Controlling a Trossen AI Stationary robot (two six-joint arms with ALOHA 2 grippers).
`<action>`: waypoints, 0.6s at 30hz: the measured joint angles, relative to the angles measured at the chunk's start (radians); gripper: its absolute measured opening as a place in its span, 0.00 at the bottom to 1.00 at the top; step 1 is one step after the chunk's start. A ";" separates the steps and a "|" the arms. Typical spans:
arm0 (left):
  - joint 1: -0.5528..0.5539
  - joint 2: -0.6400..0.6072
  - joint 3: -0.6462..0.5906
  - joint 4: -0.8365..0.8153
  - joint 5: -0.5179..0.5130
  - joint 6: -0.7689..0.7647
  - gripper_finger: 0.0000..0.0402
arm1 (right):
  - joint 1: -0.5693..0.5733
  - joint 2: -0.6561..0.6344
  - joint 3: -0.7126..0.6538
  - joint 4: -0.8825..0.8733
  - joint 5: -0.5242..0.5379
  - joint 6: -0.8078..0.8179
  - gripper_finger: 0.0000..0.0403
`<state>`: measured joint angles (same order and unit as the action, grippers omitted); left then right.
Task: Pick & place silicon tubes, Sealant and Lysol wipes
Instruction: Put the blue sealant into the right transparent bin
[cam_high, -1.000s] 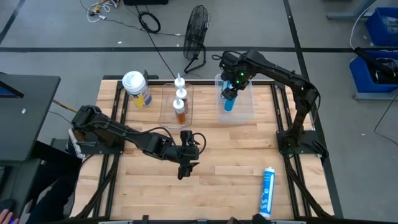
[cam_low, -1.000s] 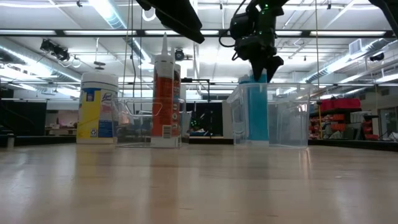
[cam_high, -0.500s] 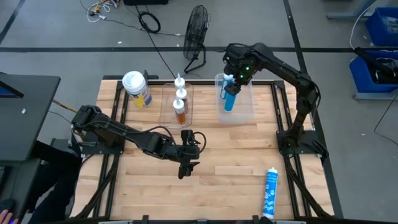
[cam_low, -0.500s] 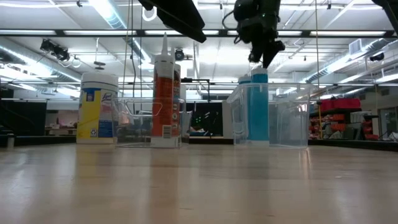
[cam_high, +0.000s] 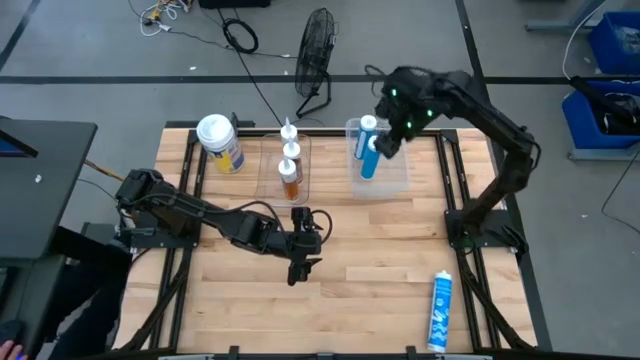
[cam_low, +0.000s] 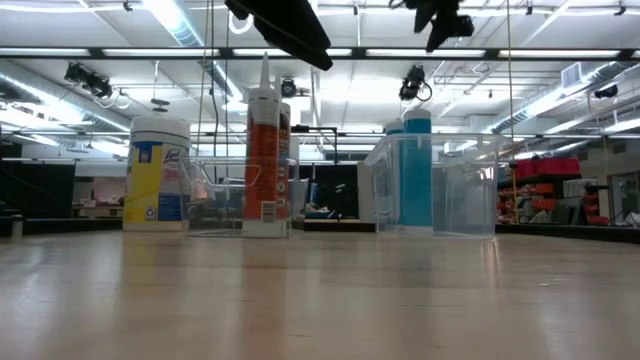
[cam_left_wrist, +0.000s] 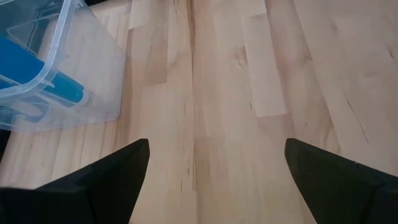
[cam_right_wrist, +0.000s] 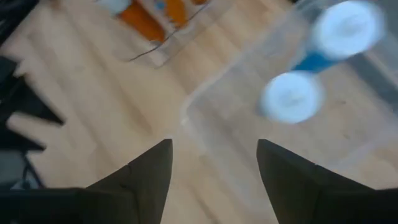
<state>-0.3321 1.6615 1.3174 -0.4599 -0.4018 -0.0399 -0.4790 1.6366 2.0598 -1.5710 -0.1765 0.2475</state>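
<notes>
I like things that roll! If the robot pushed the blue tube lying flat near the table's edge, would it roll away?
Probably yes. The blue tube looks round and lies on its side on the smooth wooden table, so a sideways push would likely roll it. Its narrower white tip might make it curve rather than go straight. It lies near the table's edge, so it could fall off.

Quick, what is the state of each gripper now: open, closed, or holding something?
Left gripper: open, empty, low over the middle of the table.
Right gripper: open, holding nothing, above the clear bin with the blue tubes.
</notes>
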 joint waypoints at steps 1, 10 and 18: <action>0.000 0.000 0.000 0.000 0.000 0.000 0.95 | 0.031 -0.015 -0.013 0.001 -0.003 0.016 0.58; -0.004 0.000 0.000 0.001 0.007 0.040 0.95 | 0.370 -0.090 -0.143 0.000 0.063 0.329 0.57; -0.012 0.000 0.001 0.029 0.071 0.137 0.95 | 0.686 -0.102 -0.322 0.004 0.142 0.761 0.57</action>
<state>-0.3437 1.6615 1.3182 -0.4307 -0.3307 0.0975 0.2075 1.5345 1.7376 -1.5665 -0.0343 1.0081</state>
